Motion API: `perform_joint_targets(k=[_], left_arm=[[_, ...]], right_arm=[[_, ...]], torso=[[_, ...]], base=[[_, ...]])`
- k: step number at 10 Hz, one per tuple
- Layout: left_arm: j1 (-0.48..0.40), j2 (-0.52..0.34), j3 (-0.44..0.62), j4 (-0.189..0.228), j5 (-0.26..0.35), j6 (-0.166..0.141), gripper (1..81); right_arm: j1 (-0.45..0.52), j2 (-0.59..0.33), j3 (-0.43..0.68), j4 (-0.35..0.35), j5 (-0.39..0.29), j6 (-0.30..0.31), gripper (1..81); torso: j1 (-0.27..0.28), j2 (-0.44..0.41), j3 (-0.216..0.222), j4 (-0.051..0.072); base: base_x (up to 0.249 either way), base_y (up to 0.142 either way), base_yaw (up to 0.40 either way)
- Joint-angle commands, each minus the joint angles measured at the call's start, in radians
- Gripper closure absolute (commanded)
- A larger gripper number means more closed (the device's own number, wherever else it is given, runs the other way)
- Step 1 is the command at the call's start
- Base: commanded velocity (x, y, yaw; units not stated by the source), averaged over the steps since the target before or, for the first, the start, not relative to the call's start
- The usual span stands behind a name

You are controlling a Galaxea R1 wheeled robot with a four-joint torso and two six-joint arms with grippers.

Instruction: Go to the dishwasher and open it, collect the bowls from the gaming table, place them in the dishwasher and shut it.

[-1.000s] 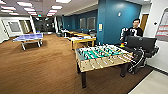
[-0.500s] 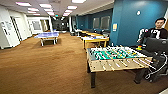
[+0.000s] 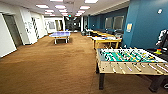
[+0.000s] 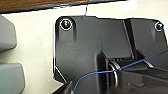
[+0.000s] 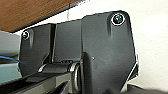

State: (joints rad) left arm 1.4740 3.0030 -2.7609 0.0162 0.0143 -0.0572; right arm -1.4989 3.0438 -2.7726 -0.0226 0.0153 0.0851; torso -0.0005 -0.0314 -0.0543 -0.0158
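While I face down a carpeted hall, the foosball table (image 3: 127,61) stands near on my right, a blue ping-pong table (image 3: 60,34) far off. Gaming table (image 3: 106,40), yellow-sided with a pale top, sits just beyond the foosball one by the blue wall (image 3: 147,25). Bowls: too small to make out on it. Likely light, stiff, slick, breakable; a pinch across the rim should serve. Dishwasher not spotted. Whether either of my grippers is released or clenched, I cannot tell. Person's arm at right edge (image 3: 162,37).
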Motion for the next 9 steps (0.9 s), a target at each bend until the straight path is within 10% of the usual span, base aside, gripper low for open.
perform_joint_targets(k=[1,9], left_arm=[[-0.048,-0.005,-0.002,0.001,0.055,-0.001,1.0],[-0.037,-0.004,-0.002,-0.002,0.019,-0.003,1.0]], right_arm=[[0.05,0.0,0.001,0.0,-0.054,-0.004,1.0],[0.051,0.002,0.001,0.0,-0.054,-0.004,1.0]], torso=[[0.001,0.0,0.0,0.0],[0.001,0.0,0.0,0.0]], base=[[0.0,0.0,0.332],[0.011,0.0,0.097]])
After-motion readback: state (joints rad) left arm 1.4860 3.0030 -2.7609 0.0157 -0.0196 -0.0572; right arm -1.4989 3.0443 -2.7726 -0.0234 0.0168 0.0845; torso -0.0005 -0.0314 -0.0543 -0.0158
